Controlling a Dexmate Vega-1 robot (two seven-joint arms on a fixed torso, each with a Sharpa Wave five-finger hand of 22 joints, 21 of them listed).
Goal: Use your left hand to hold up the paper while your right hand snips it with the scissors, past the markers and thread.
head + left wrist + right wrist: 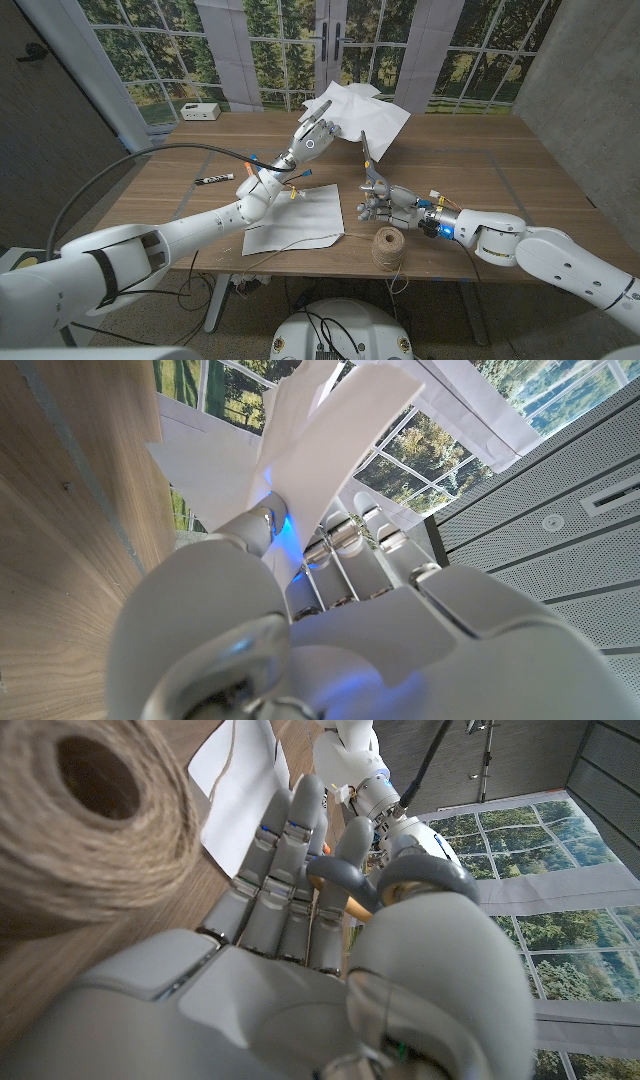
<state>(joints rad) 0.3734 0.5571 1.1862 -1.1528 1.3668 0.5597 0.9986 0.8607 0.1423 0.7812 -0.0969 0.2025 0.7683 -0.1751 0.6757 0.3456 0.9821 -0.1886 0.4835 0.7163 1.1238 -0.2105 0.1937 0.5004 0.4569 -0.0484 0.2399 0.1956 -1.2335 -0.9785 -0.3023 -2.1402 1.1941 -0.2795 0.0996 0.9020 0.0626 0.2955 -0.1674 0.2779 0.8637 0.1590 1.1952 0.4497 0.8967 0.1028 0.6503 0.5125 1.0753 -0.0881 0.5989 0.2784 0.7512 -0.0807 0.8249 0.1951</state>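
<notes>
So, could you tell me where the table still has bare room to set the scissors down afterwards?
The table is bare across its right part, beyond the right hand holding the scissors, and along the far-left edge near the white box. It is crowded in the front middle: the flat sheet and twine spool, with the black marker to the left and the left hand lifting the paper farther back.

White paper, tan twine spool
</notes>
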